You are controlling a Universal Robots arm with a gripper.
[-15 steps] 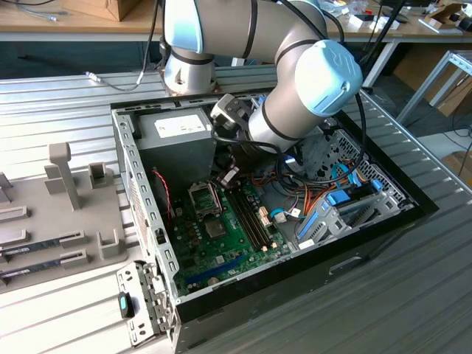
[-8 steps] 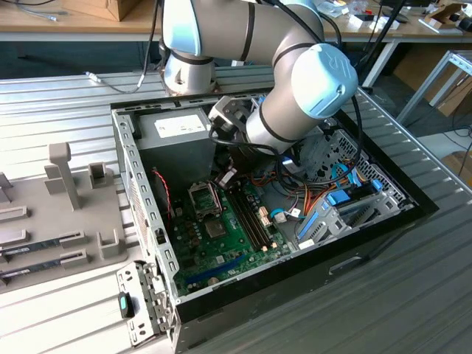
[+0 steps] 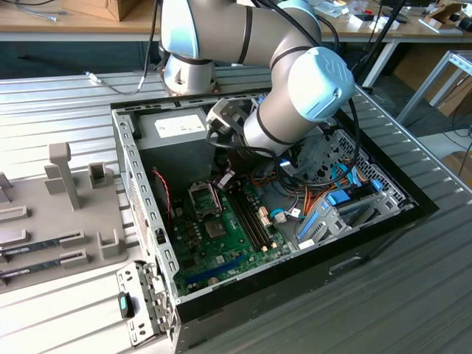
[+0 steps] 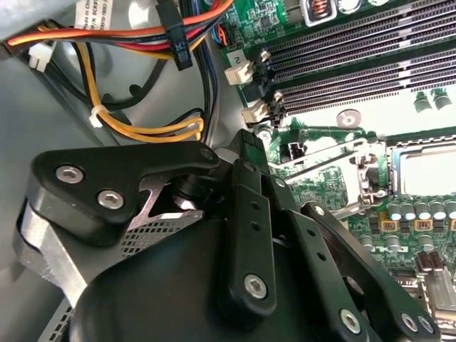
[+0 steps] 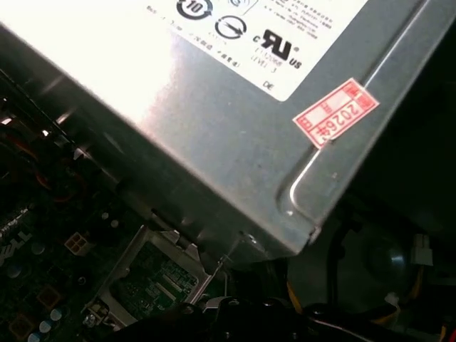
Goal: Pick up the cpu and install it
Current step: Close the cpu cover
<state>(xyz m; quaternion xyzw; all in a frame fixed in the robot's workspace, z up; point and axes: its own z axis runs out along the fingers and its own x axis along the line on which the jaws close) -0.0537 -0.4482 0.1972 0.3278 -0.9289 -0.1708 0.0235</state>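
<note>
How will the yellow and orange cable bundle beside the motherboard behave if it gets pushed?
Cable bundle: probably floppy; the wires sag in loose curves, so they should bend aside rather than resist. A white tie and a black tie bunch them, so they likely shift together. Probably light, being thin wires, though likely anchored at their ends.

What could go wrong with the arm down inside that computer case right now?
Three risks, as judgements:
1. The gripper sits close to the bundled orange and yellow cables; a sweep might snag them.
2. The power supply box looms very near in the first wrist view, so a lift or turn might graze it.
3. The cpu socket on the motherboard looks open; a bump might harm it.
</note>
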